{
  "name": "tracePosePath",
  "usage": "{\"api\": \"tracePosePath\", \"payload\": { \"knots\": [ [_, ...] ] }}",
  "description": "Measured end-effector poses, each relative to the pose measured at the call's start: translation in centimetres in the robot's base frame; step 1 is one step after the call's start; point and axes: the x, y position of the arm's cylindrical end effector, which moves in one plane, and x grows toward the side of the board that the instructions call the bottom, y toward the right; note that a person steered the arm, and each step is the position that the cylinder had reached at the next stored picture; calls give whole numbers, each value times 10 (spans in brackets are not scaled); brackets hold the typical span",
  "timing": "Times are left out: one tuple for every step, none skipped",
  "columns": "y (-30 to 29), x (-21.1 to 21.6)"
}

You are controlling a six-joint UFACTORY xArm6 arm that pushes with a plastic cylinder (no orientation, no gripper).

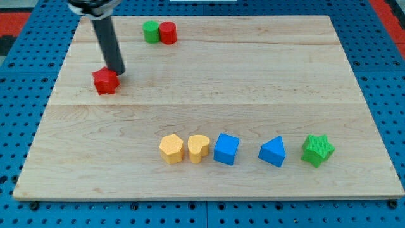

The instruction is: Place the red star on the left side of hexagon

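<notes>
My tip (118, 71), a bare rod end effector with no jaws to open or close, touches the red star's (105, 82) upper-right edge, so a push toward the yellow hexagon (171, 149), far toward the view's bottom-right on the table (266, 82), needs repositioning.

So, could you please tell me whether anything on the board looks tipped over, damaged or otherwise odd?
Nothing stands out. Every block sits flat and whole on the wooden board. The red star lies apart from the rest at the view's left, with my tip touching its upper right edge, well away from the yellow hexagon.
</notes>
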Motion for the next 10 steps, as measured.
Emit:
{"api": "tracePosePath", "payload": {
  "knots": [
    [-9,-31],
    [-12,5],
    [-5,48],
    [-5,87],
    [-2,120],
    [-24,124],
    [4,135],
    [38,137],
    [40,154],
    [40,168]
  ]
}}
